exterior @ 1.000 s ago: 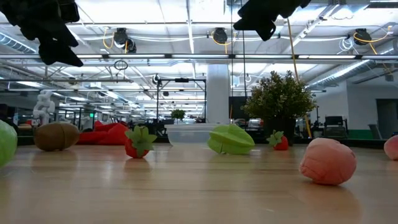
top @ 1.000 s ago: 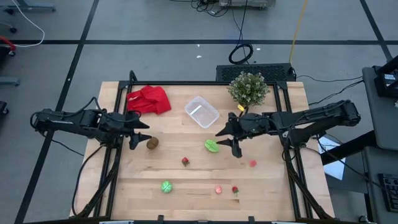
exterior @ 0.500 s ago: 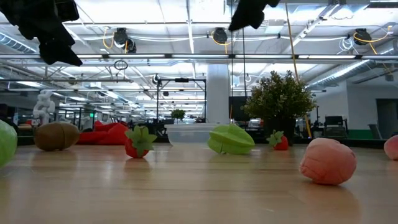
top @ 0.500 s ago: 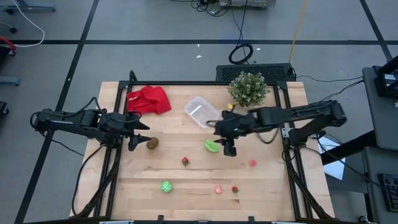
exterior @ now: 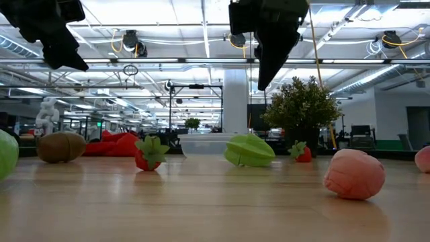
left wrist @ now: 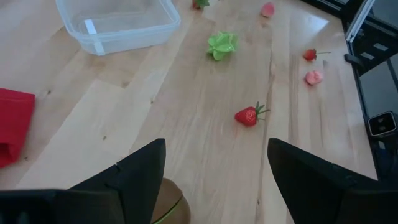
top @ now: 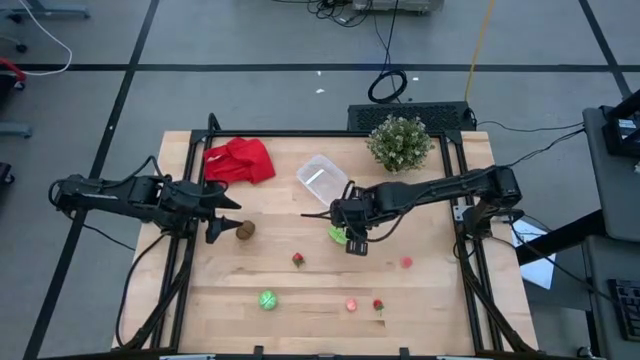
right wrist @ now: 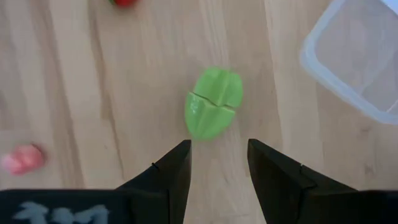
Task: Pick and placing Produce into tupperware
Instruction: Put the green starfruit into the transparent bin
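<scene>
Nothing packed yet: tupperware empty, all produce out on the table.

Right gripper above the green piece, pointing down, not touching; fingers parted to a narrow gap, nothing between them. Green piece just ahead of the fingertips, roughly in line with the gap. Tupperware off to one side of the fingers, near, apart from the green piece.

Left gripper hovering, fingers spread wide, empty. Brown piece just under and ahead of the fingertips, no contact visible.

Still loose, well away from both sets of fingers: strawberry, round green piece, pink piece, small red piece, another pink piece, another strawberry.

Judgement: task at the very start, first grasp not made. Everything left: eight pieces by this count.
</scene>
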